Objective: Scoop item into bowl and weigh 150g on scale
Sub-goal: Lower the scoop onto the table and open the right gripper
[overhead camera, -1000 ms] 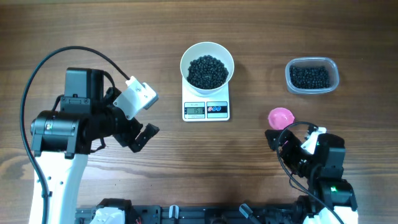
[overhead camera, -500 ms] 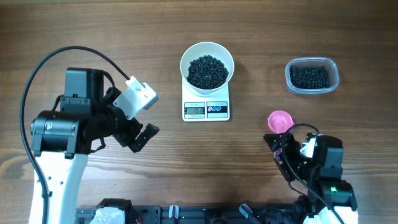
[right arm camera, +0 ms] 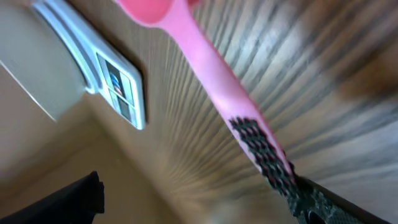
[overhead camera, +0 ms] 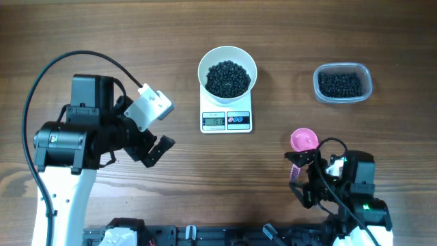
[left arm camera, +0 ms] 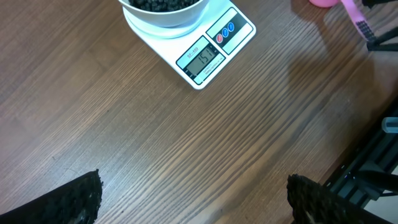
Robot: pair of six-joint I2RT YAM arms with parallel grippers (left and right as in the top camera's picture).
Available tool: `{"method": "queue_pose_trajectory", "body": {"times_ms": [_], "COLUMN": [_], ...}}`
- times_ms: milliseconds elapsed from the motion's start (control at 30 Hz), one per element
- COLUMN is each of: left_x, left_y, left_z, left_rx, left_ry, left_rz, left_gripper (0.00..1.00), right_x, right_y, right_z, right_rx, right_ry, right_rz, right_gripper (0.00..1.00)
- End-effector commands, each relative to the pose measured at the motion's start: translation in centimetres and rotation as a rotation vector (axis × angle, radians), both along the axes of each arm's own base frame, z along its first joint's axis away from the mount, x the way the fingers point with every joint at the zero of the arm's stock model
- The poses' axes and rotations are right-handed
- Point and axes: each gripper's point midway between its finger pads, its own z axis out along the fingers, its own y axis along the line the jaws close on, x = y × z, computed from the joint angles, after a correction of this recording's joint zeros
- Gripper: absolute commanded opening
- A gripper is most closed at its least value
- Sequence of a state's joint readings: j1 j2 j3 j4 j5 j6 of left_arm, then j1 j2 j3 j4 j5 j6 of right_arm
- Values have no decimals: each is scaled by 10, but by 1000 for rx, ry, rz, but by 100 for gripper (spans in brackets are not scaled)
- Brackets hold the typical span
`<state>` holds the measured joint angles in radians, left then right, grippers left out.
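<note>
We judge the weighing to be all but finished. The white bowl sits squarely on the kitchen scale, in the middle of the table toward its far edge, and it holds a dark heap of black beans. In the left wrist view the scale's display seems to read just over the target, though the digits are small. More beans lie in the clear plastic tub near the far right corner.

The pink scoop hangs above the table toward the near right edge, its cup empty as far as we can see. The right gripper has its jaws spread wide and clamps nothing. The scoop's dark-patterned handle end clings to one finger. The left gripper hangs over bare wood near the left edge, jaws wide apart and empty.

What is left, in our view, is at most a small trim of the weight.
</note>
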<state>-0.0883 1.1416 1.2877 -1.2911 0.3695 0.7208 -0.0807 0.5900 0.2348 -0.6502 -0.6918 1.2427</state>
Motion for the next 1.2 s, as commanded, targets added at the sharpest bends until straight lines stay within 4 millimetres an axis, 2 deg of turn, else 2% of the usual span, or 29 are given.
{"method": "queue_pose_trajectory", "body": {"times_ms": [0, 100, 167, 233, 267, 300, 367, 433, 567, 633, 700, 733, 800, 900, 967, 1167], "left_x": [-1, -1, -1, -1, -1, -1, -1, -1, -1, -1, -1, -1, -1, -1, -1, -1], "left_y": [-2, -2, -2, -2, -2, -2, -2, -2, -2, -2, -2, -2, -2, -2, -2, -2], "left_z": [5, 5, 5, 5, 5, 5, 5, 5, 5, 5, 5, 5, 5, 5, 5, 5], "left_rx": [-23, -23, -23, -23, -23, -23, -23, -23, -23, -23, -23, -23, -23, -23, -23, -23], "left_ry": [-12, -12, -12, -12, -12, -12, -12, -12, -12, -12, -12, -12, -12, -12, -12, -12], "left_rz": [1, 1, 1, 1, 1, 1, 1, 1, 1, 1, 1, 1, 1, 1, 1, 1], "left_gripper": [100, 100, 100, 100, 100, 100, 100, 100, 100, 100, 100, 100, 100, 100, 100, 100], "right_x": [1, 3, 3, -12, -23, -29, -21, -9, 4, 8, 29, 53, 76, 97, 102, 110], "right_y": [-6, 10, 14, -3, -4, 1, 11, 12, 0, -5, -12, -17, -21, -27, -32, -51], "right_z": [-5, 11, 15, -13, -20, -19, -6, 2, -2, -3, 8, 28, 57, 93, 100, 97], "right_rx": [68, 247, 263, 173, 190, 222, 279, 256, 84, 47, -1, -85, -190, -353, -421, -611], "right_ry": [147, 218, 199, 355, 462, 504, 436, 306, 114, 88, -41, -254, -501, -784, -842, -877], "right_rz": [-177, -207, -173, -312, -376, -373, -293, -216, -120, -125, -126, -69, -3, 58, 60, 53], "right_gripper": [100, 100, 100, 99, 100, 100, 100, 100, 100, 100, 100, 100, 100, 100, 99, 100]}}
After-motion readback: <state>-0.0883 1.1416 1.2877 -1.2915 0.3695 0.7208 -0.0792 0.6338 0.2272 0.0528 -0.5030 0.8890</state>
